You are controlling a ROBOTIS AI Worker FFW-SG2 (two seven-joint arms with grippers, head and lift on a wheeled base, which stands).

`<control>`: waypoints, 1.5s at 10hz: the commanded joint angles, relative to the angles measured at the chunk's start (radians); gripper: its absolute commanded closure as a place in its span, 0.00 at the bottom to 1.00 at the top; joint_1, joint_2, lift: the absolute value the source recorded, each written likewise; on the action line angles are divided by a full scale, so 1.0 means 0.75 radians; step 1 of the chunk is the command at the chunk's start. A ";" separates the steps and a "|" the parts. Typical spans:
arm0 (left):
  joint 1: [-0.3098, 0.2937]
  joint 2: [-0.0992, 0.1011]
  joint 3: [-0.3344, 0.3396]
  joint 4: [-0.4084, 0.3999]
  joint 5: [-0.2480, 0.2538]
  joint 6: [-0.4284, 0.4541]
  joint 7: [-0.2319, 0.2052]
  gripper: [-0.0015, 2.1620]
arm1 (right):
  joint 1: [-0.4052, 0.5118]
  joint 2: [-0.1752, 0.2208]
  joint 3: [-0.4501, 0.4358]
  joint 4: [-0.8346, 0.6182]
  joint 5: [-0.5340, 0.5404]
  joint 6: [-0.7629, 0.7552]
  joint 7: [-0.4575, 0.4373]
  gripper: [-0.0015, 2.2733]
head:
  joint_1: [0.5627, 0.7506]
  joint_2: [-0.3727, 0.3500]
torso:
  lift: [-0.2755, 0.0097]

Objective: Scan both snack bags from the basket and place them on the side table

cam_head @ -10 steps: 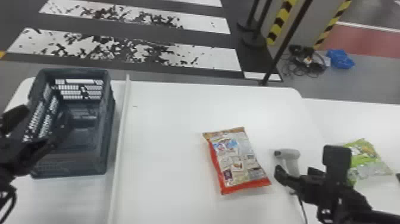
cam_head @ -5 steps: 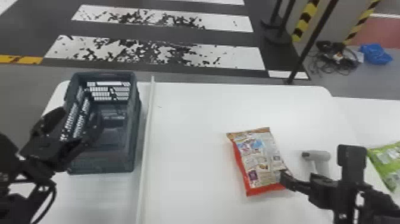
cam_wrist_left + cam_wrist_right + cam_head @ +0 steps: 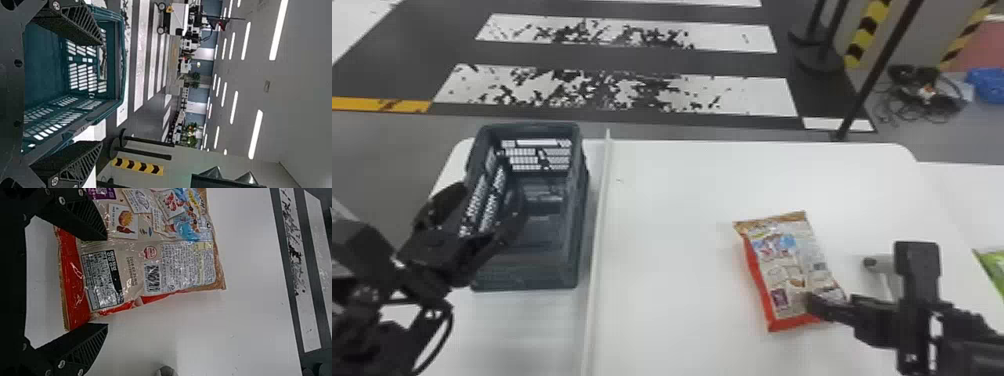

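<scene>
The red snack bag (image 3: 789, 272) is lying flat on the white table (image 3: 682, 210), and everything else is sitting around it. Left of the bag, a pale raised strip (image 3: 602, 210) is running across the table, standing between it and the dark basket (image 3: 579, 200). Right of the bag, the scanner (image 3: 878, 262) is resting close by, partly disappearing behind the right gripper (image 3: 864, 279). That gripper is holding its fingers wide apart and gripping nothing; one finger is covering the bag's near right corner, and whether it is touching is hard to tell. Well left of the bag, the left gripper (image 3: 489, 207) is hanging over the basket's near left part, fingers spread and empty, and it is hiding some of the inside. Farther right of the bag, a green snack bag (image 3: 994, 267) is lying on the side table (image 3: 952, 192), and the picture's edge is cutting off most of it. Beyond the bag, past the table's far edge, a black pole (image 3: 877, 75) is standing on the floor near tangled cables (image 3: 914, 100).
</scene>
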 commanded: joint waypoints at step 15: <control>0.021 0.004 0.010 -0.025 0.000 0.001 -0.004 0.05 | -0.099 0.024 -0.499 -0.208 -0.266 0.038 -0.058 0.99 | 0.70 0.33 | 0.70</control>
